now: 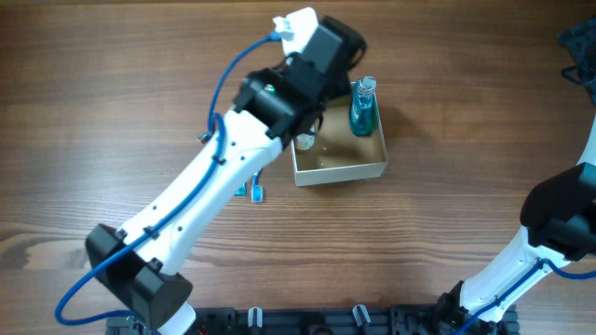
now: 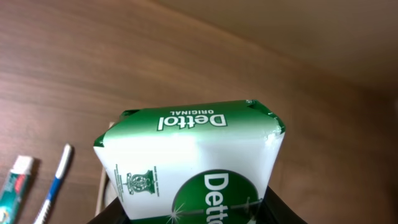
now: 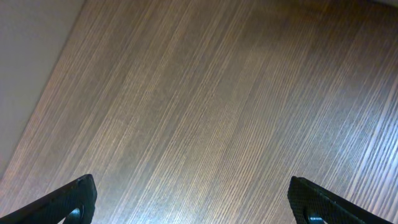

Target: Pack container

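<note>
The container (image 1: 340, 173) is a small white-walled box with a tan inside, right of the table's middle. A blue-green bottle (image 1: 363, 108) stands upright in its far right corner. My left gripper (image 2: 193, 218) is shut on a green and white Dettol soap box (image 2: 189, 152), which fills the left wrist view. From overhead, the left wrist (image 1: 321, 56) hangs over the container's far left part and hides the soap box. My right gripper (image 3: 193, 199) is open above bare wood, its fingers (image 3: 68, 202) wide apart with nothing between them.
A toothbrush (image 2: 56, 183) and a toothpaste tube (image 2: 15, 190) lie on the table left of the container, partly under the left arm (image 1: 200, 200). The right arm (image 1: 559, 219) stands at the right edge. The right gripper's dark fingers show at the far right corner.
</note>
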Robot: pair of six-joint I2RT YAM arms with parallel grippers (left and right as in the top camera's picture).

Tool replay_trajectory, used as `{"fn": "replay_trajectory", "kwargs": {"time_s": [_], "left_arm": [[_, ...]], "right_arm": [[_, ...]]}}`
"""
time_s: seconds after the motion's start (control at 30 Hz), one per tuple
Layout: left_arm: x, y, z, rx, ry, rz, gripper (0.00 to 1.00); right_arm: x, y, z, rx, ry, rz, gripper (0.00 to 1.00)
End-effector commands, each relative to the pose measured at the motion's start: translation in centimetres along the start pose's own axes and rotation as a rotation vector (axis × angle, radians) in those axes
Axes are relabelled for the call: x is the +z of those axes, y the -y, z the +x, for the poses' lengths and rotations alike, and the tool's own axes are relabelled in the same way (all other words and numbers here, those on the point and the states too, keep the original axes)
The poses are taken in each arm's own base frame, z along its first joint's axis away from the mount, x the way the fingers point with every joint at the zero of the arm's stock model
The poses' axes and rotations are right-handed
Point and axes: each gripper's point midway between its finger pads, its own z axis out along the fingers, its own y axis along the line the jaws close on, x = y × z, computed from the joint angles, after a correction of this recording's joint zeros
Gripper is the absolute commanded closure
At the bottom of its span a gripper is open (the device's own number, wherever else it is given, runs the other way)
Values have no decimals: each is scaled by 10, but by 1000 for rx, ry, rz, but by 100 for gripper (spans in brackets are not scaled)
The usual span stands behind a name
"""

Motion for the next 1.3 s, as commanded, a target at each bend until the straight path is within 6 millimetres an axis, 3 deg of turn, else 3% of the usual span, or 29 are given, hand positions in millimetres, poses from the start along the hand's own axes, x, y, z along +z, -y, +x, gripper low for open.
{"fn": "replay_trajectory", "kwargs": {"time_s": [0.0, 0.53, 0.87, 0.97, 1.1, 1.27], "left_arm": [[-36, -14, -49, -49, 149, -8, 79], [-33, -66, -92, -121, 269, -158, 81], [-7, -105, -81, -109, 188, -293, 80], [-2, -109, -78, -103, 173, -309, 80], [-1, -119, -82, -113, 174, -331, 80], [-2, -149, -92, -149, 171, -396, 81]], "right_arm": [[5, -2, 4, 8, -10, 3, 0], [5, -2, 4, 8, -10, 3, 0], [5, -2, 4, 7, -10, 3, 0], [5, -2, 4, 8, -10, 3, 0], [5, -2, 4, 8, -10, 3, 0], [5, -2, 4, 8, -10, 3, 0]]}}
